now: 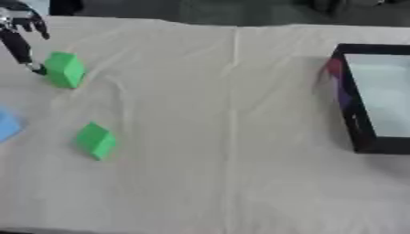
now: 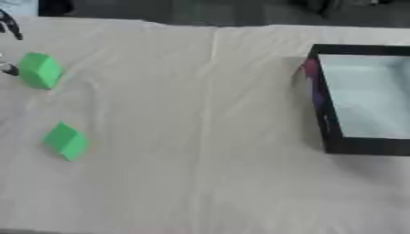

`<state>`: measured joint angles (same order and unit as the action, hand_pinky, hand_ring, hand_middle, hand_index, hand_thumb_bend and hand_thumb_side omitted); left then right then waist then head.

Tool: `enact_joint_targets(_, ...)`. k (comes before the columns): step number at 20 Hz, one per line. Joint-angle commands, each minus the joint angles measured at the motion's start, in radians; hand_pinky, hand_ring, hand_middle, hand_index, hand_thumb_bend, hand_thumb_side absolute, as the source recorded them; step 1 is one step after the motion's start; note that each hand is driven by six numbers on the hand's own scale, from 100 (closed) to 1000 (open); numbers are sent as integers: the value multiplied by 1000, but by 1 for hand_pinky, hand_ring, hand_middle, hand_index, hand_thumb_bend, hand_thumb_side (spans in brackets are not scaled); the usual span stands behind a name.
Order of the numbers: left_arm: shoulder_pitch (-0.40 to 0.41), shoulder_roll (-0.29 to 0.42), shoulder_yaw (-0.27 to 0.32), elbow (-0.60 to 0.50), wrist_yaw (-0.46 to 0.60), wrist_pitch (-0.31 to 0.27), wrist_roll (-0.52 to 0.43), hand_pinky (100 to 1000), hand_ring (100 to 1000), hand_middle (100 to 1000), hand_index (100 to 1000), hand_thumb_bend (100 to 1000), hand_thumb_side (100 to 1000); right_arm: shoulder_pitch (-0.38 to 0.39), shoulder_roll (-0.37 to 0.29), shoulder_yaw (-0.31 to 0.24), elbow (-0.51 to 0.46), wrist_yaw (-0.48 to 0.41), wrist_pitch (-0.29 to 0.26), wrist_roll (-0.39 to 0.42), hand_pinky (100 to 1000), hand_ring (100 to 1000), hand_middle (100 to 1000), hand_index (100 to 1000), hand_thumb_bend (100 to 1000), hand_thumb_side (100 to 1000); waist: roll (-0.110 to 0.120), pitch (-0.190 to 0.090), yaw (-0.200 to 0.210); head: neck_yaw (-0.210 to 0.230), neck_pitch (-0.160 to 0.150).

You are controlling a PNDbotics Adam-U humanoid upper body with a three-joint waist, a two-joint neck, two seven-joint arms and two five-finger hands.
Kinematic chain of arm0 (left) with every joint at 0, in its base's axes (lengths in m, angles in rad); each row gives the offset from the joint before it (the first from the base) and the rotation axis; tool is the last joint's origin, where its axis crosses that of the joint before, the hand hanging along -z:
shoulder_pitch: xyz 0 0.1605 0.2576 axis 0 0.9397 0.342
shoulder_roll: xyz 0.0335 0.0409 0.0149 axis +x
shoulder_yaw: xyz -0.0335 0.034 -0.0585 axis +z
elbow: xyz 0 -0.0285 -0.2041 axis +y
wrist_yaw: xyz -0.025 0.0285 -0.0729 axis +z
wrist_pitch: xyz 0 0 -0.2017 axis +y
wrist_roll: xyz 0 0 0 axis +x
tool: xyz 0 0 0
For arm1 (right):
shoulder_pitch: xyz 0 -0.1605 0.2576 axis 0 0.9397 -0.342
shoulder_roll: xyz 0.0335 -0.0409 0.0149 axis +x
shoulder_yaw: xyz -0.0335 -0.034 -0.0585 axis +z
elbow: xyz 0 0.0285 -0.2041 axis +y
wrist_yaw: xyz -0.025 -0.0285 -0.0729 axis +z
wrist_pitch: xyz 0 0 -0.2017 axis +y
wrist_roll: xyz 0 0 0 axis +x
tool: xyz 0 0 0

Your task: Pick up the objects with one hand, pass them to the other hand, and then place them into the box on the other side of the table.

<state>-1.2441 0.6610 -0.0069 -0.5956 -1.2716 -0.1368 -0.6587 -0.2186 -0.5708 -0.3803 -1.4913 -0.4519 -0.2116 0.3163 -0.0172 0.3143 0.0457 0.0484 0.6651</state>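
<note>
A cream cloth is spread over the tabletop (image 1: 240,137). At upper left, the left hand (image 1: 20,27) is seen with fingers (image 1: 24,57) extended, one tip touching the upper green block (image 1: 64,69); nothing is held. A second green block (image 1: 96,140) lies lower left; the box (image 1: 352,119) sits at right. The blocks are judged light and rigid, best taken across opposite flat faces.

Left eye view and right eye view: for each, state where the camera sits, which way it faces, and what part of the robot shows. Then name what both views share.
Left eye view: in the robot's head, facing down at the table; the left hand reaches in top left, a fingertip at the far green block.
Right eye view: same head, set slightly rightward; only bits of that hand show at the left edge.
Shared: both blocks, including the near green block, the cloth, and the box on the right.
</note>
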Motion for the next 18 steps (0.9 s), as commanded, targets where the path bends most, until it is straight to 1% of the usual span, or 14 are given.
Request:
enact_joint_targets(1,-27,30,6,-6,-50,-18,24,865,865,836,750,630,100,-4,-40,-3,-6,8,-3,2,1000,945,971,913,100,523,2,-15,-3,8,-11)
enact_joint_targets(6,-20,24,23,11,-87,-22,48,863,865,834,741,628,100,-8,-34,1,-5,15,1,4,1000,942,969,911,100,524,2,-8,-11,17,-17)
enact_joint_targets(11,-10,20,37,19,-76,-21,84,862,862,830,736,627,100,-8,-29,4,-4,20,1,2,1000,941,967,910,100,524,-1,-1,-22,23,-21)
enact_joint_targets(18,-6,17,48,29,-55,4,128,855,853,824,743,627,100,-7,-21,7,-1,29,-2,6,1000,941,966,910,100,524,-6,8,-27,21,-28)
